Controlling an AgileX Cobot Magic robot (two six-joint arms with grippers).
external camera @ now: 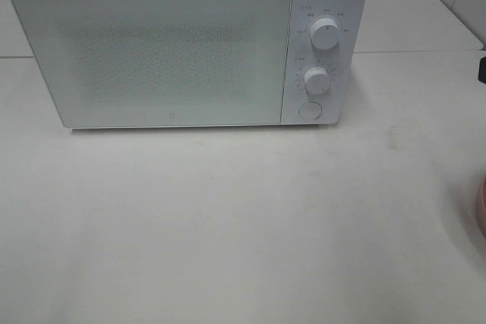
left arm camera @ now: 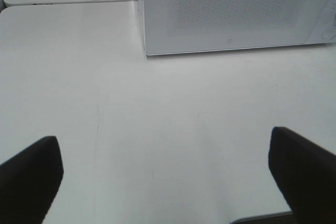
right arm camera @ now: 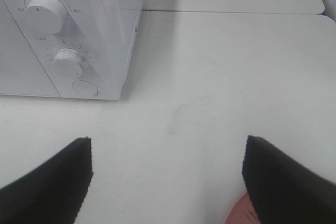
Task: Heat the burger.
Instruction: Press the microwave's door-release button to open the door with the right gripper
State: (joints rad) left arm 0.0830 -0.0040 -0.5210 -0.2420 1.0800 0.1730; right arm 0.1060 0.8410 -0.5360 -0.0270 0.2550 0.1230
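One microwave (external camera: 175, 51), two knobs (external camera: 325, 34); one pink plate (external camera: 481, 202); left gripper (left arm camera: 164, 142), right gripper (right arm camera: 168, 145), both parted wide, empty

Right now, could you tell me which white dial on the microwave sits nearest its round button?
The lower white dial, directly above the round white button; the upper dial sits higher.

Pink plate (external camera: 481, 204) cut off at edge, microwave dial labels (external camera: 326, 13) unreadable

Ahead of the right claw (right arm camera: 167, 182), the microwave (right arm camera: 68, 40) looks smooth matt plastic; the table (right arm camera: 220, 77) beneath is smooth; the claw's fingers (right arm camera: 50, 184) matt, smooth.
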